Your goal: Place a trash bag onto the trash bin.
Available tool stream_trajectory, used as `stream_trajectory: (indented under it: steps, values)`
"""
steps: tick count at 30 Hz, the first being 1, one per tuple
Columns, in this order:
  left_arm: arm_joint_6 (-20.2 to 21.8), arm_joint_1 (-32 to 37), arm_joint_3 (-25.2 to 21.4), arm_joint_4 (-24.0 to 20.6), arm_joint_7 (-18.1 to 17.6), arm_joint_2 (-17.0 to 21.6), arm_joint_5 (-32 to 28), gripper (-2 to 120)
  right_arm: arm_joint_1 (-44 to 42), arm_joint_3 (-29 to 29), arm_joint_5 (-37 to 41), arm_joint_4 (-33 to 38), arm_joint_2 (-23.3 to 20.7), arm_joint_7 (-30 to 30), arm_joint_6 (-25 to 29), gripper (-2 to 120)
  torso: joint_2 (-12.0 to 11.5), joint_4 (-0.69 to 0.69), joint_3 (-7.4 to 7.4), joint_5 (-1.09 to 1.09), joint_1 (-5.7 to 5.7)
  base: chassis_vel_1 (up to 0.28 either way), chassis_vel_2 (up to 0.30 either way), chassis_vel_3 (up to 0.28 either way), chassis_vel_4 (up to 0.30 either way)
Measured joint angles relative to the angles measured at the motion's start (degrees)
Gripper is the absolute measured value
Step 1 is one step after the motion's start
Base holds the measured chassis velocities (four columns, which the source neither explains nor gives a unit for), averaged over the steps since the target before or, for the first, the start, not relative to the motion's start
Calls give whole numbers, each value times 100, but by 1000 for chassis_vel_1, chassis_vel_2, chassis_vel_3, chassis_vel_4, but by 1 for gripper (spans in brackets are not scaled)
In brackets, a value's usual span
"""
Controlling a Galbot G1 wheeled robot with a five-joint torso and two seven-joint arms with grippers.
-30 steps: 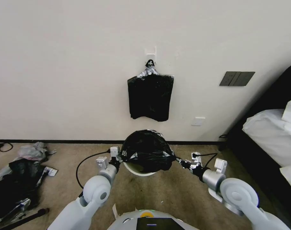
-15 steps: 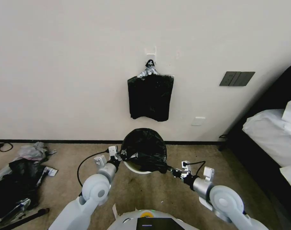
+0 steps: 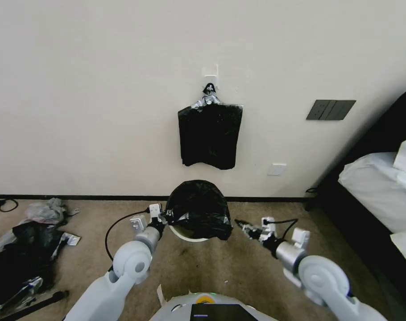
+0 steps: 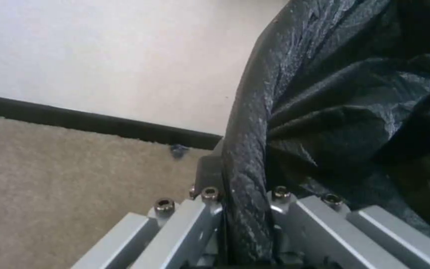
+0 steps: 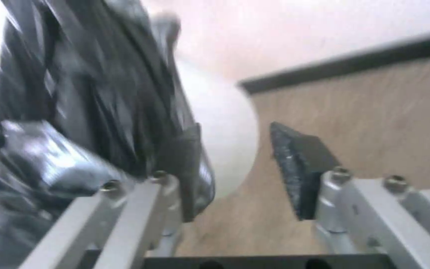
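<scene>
From the head view, the trash bag [image 3: 198, 207] is draped over the trash bin [image 3: 188, 235], which stands on the carpet by the wall. The left gripper [image 3: 163, 218] is at the bag's left edge; the right gripper [image 3: 239, 224] sits just right of the bag, apart from it.

In the left wrist view, the left gripper's fingers [image 4: 210, 175] are clamped on a bunched fold of black film [image 4: 324, 112].

In the right wrist view, the right gripper's fingers [image 5: 299, 164] stand apart, gripping nothing, with the bag [image 5: 75, 93] and the bin's white wall [image 5: 225, 127] beside them.
</scene>
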Motion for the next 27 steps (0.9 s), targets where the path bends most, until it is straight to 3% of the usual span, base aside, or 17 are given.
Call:
stream_trajectory:
  steps: [7, 10, 12, 17, 22, 27]
  values:
    - [2, -105, -2, 144, -41, 15, -3, 1, -229, 498, -448, 356, -224, -196, 201, 63, 0, -1, 0, 0, 0, 0, 0, 0, 0]
    - [44, -162, 45, 208, -49, 73, 21, 1, -354, 776, -599, 829, -475, -432, 243, 80, 0, -2, 0, -1, 0, 0, 0, 0, 0]
    - [74, -174, 80, 208, -47, 98, 70, 1, -327, 766, -596, 1015, -602, -507, 189, 84, 0, -2, 0, 0, 0, 0, 0, 0, 0]
    - [189, -159, 237, 105, 93, 181, 449, 1, 211, 56, -354, 1240, -1307, -732, -352, 100, 0, 0, 0, 1, 0, 0, 0, 0, 0]
    - [239, -93, 347, 33, 271, 237, 738, 1, 836, -597, -14, 1231, -1636, -760, -692, 100, 0, 0, 0, 0, 0, 0, 0, 0, 0]
    - [308, 0, 446, -113, 456, 301, 977, 1, 1813, -1477, 246, 742, -1834, -754, -920, 100, 0, 0, 0, 2, 0, 0, 0, 0, 0]
